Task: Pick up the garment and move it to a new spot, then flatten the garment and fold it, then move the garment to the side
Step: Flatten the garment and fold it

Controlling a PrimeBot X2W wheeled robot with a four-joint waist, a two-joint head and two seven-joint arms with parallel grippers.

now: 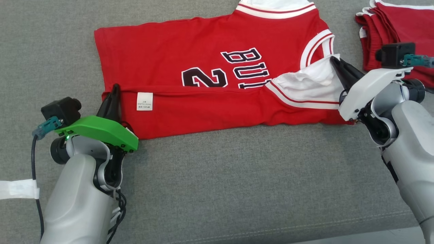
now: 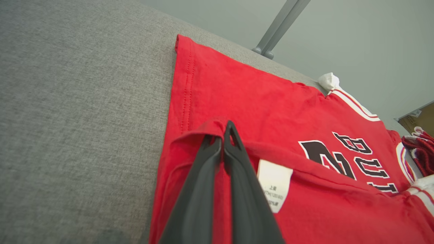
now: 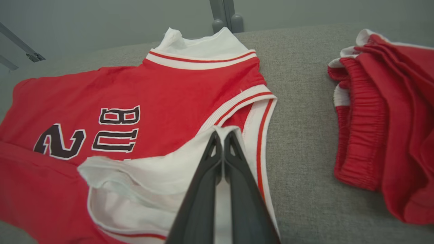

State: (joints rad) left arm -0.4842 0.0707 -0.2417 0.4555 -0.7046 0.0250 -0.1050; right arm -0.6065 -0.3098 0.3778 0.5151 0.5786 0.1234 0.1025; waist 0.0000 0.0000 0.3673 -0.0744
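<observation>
red shirt (image 1: 203, 51) flat, front edge folded over | left fingers (image 1: 113, 101) pinched tight on its bottom corner | right fingers (image 1: 343, 72) pinched tight on its white flap

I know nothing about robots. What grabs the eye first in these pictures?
A red basketball jersey with black lettering lies across the grey cushion, its near edge folded over. The left claw pinches its hem corner at lower left, and the right claw pinches its white armhole lining at right. Red shorts are heaped at far right.
</observation>
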